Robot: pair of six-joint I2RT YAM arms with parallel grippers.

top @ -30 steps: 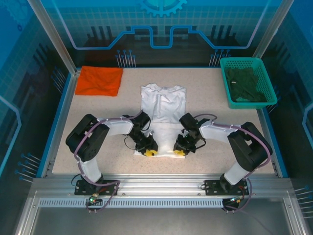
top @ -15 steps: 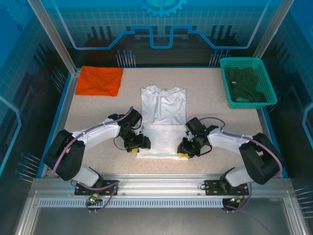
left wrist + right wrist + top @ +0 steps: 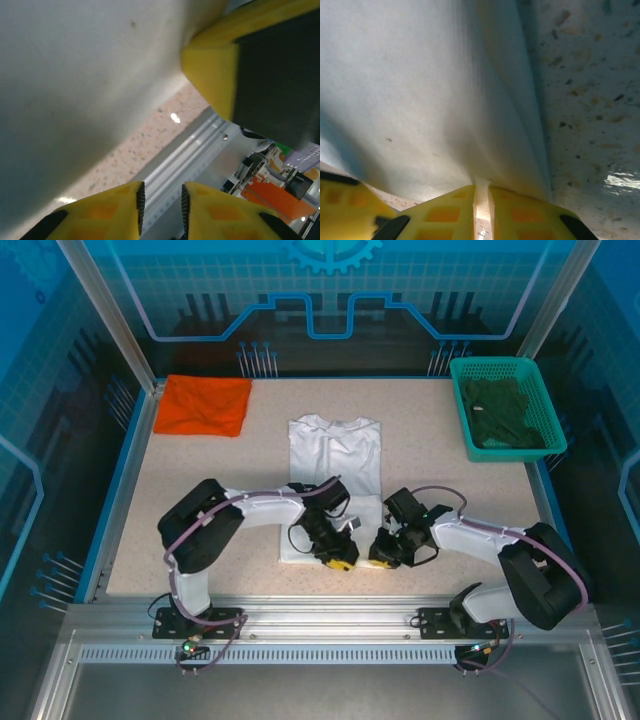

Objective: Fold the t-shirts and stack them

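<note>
White t-shirt (image 3: 335, 452) pinched at near edge by right gripper (image 3: 481, 192); left gripper (image 3: 161, 199) beside, jaws barely parted, empty; orange t-shirt (image 3: 205, 405) well apart.

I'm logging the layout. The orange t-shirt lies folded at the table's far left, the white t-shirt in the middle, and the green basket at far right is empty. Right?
Not quite: the green basket holds dark green cloth, as the top external view shows. The orange t-shirt and white t-shirt lie as you say.
</note>
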